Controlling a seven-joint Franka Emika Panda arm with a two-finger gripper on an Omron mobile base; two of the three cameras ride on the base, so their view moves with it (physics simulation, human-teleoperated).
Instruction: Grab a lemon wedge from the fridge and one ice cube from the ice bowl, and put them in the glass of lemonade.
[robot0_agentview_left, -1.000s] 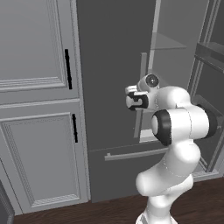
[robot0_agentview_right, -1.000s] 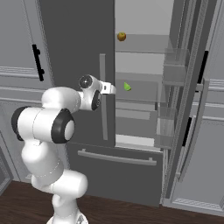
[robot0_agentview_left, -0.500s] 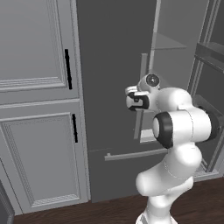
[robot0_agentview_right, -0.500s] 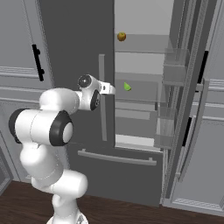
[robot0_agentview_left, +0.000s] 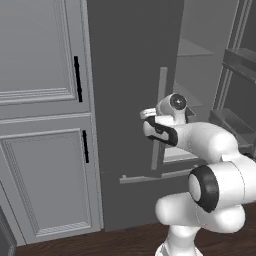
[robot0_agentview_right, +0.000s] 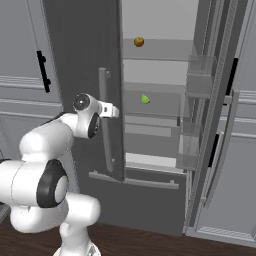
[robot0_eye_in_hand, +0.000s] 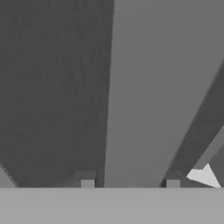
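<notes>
In the left base view, the gripper is seen at the fridge door's bar handle.

In the right base view, the lemon wedge lies on a shelf at 3 o'clock of the gripper.

In the hand view, both fingertips are set either side of the handle, apparently grasping it.

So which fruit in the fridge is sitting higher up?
The round orange-brown fruit sits on the higher shelf; the yellow-green lemon wedge lies one shelf below it.
</notes>
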